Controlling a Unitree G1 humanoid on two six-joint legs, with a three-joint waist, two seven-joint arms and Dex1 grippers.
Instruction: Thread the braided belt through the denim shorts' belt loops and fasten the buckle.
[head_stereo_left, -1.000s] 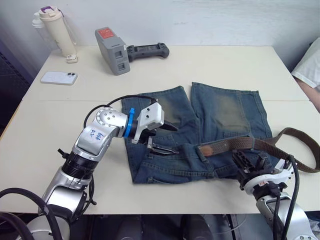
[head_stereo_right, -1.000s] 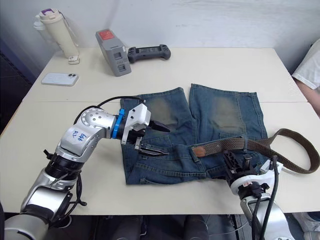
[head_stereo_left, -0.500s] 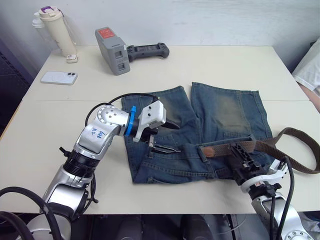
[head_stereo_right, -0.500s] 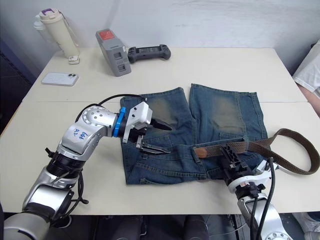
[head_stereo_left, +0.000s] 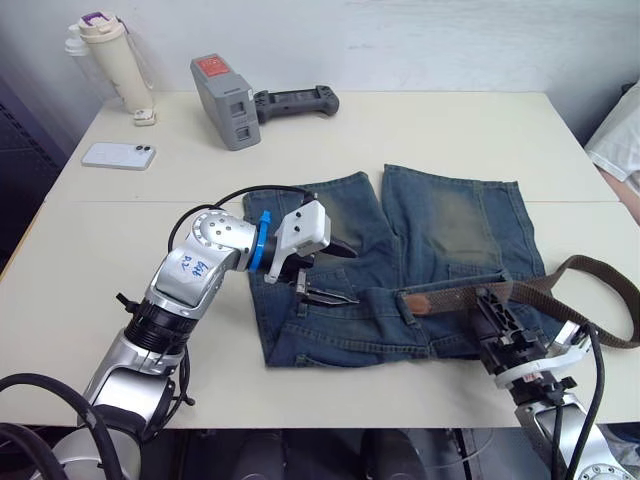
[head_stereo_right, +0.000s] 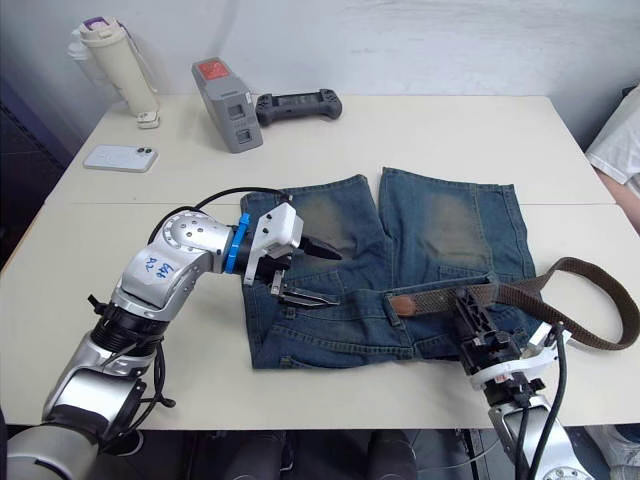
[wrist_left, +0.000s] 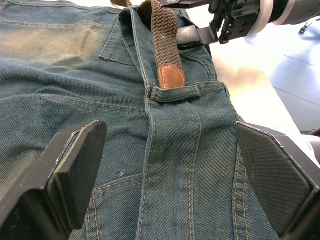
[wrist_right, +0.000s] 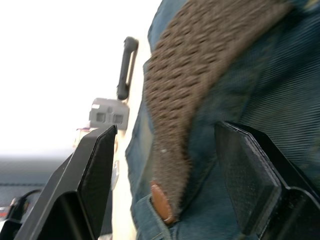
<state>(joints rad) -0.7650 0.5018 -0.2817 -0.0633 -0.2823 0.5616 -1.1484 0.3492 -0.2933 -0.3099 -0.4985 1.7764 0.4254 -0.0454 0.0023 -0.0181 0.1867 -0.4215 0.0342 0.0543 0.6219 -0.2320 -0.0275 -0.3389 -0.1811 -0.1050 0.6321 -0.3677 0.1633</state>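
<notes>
The denim shorts (head_stereo_left: 440, 230) lie flat on the table, waistband towards me. The braided belt (head_stereo_left: 470, 292) runs along the right half of the waistband, and its tan leather tip (wrist_left: 170, 77) rests against a belt loop (wrist_left: 176, 92) near the middle. Past the shorts' right edge the belt curves off in a loop (head_stereo_left: 610, 290). My left gripper (head_stereo_left: 342, 275) hovers open over the left part of the waistband, holding nothing. At the right part of the waistband my right gripper (head_stereo_left: 497, 315) is open, with the belt (wrist_right: 185, 110) running between its fingers (wrist_right: 95, 170). I cannot make out the buckle.
At the table's far left stand a cream bottle (head_stereo_left: 113, 62) and a white phone (head_stereo_left: 118, 155). A grey device (head_stereo_left: 225, 100) and a black controller (head_stereo_left: 297, 100) lie at the back. A person's sleeve (head_stereo_left: 620, 130) shows at the right edge.
My right gripper has shifted a little to the right along the belt. The left gripper has stayed where it was, still open.
</notes>
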